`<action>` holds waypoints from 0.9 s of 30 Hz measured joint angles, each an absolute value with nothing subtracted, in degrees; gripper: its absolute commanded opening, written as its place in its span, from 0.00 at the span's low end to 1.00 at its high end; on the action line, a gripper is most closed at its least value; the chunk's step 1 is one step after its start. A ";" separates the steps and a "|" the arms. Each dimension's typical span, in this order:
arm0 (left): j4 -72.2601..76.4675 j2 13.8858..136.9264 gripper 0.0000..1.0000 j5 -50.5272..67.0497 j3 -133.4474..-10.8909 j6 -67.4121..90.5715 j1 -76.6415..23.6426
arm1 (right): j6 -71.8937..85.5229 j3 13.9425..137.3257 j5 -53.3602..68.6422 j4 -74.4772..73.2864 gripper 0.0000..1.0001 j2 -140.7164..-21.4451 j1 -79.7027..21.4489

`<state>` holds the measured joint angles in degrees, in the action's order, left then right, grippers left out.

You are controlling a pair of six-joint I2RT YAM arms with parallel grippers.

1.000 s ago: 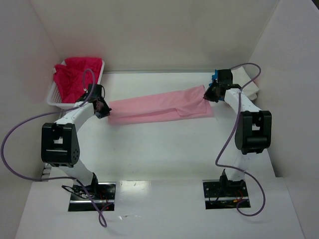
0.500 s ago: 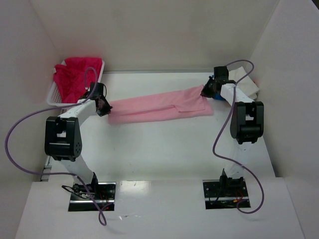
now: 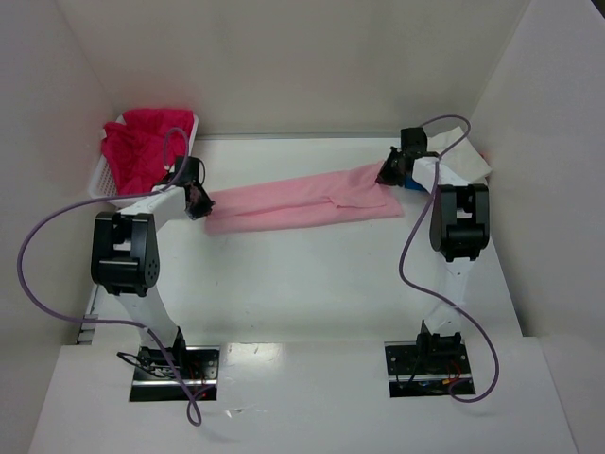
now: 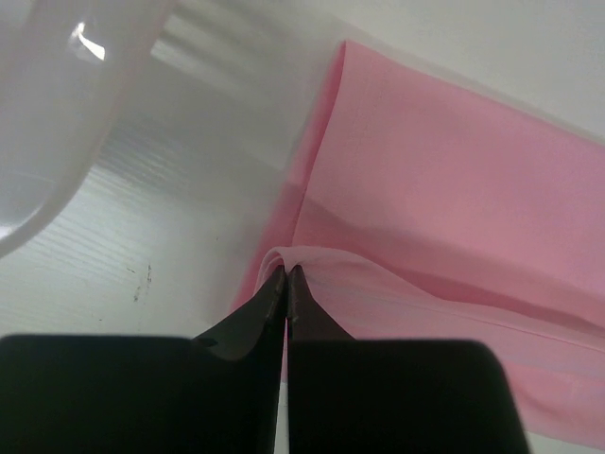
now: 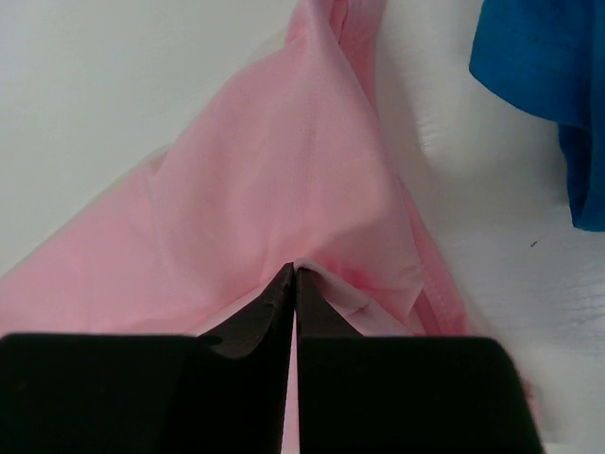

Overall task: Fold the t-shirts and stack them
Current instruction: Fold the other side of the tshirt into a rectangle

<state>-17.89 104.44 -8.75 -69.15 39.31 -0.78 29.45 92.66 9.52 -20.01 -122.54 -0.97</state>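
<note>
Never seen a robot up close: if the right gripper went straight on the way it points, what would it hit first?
Most likely the pink t-shirt it is pinching, whose fabric bunches up right ahead of the right gripper. The blue t-shirt lies off to the side, probably missed.

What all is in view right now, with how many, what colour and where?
pink t-shirt: one, light pink, folded long, stretched between both arms.
red t-shirts: a heap, count unclear, magenta-red, in the basket.
basket: one, white, far left corner.
blue t-shirt: one, blue, far right, beside the pink t-shirt's end.
white cloth: one, white, far right edge.
left fingers: two, black, shut on the pink t-shirt's left end.
right fingers: two, black, shut on its right end.
</note>
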 measured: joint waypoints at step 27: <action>-10.69 92.69 0.78 7.86 -68.88 32.31 -4.21 | 25.39 83.28 13.69 -18.58 0.66 -106.65 -1.21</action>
<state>-10.69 92.69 7.86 -68.88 32.31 -4.21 25.39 83.28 13.69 -18.58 -106.65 -1.21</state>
